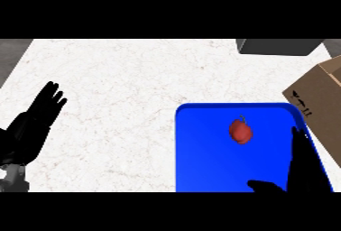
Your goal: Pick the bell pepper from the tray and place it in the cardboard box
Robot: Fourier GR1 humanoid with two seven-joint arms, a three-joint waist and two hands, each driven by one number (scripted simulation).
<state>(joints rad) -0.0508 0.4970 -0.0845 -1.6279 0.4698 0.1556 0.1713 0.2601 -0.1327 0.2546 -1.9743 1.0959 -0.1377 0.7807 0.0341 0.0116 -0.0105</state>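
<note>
A small red bell pepper (241, 131) with a dark stem lies on the blue tray (206, 149), a little right of the tray's middle. My right hand (301, 162) hangs over the tray's right side, fingers straight and pointing away from me, thumb out to the left; it is open and sits right of and nearer than the pepper, not touching it. The cardboard box (320, 97) stands at the right edge, just beyond the tray's far right corner. My left hand (40, 113) rests open at the far left over the counter, fingers up.
The white marbled counter (133, 76) spreads to the left of and beyond the tray. A dark grey object (276, 46) sits at the counter's far right edge, behind the box. A dark strip borders the counter at the upper left.
</note>
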